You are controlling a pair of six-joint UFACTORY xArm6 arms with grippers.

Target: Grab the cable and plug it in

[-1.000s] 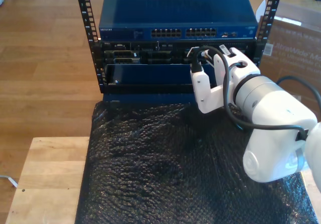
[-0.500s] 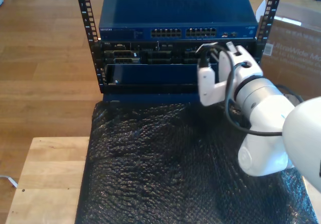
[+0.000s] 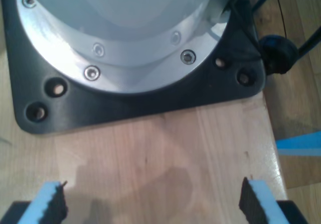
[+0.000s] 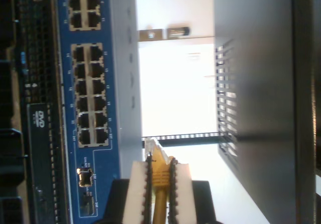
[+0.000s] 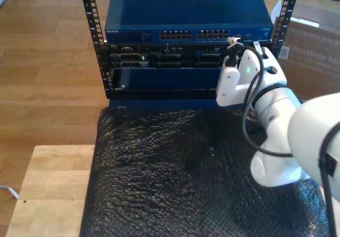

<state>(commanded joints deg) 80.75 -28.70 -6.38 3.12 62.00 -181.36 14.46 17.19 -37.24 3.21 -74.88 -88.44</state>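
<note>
My second gripper (image 4: 159,181) is the end effector clamped on the cable (image 4: 159,176). Its clear plug (image 4: 152,146) juts just past my pads (image 4: 135,189), close to the blue switch (image 4: 95,83) and its port rows but not touching. The exterior view sets that end effector (image 5: 241,48) at the switch's (image 5: 183,14) front, toward that view's right. My first gripper (image 3: 153,201) is spread wide over bare wooden tabletop (image 3: 160,148), near an arm's base plate (image 3: 140,91).

Exterior overhead and second wrist share switch (image 5: 183,22).
</note>
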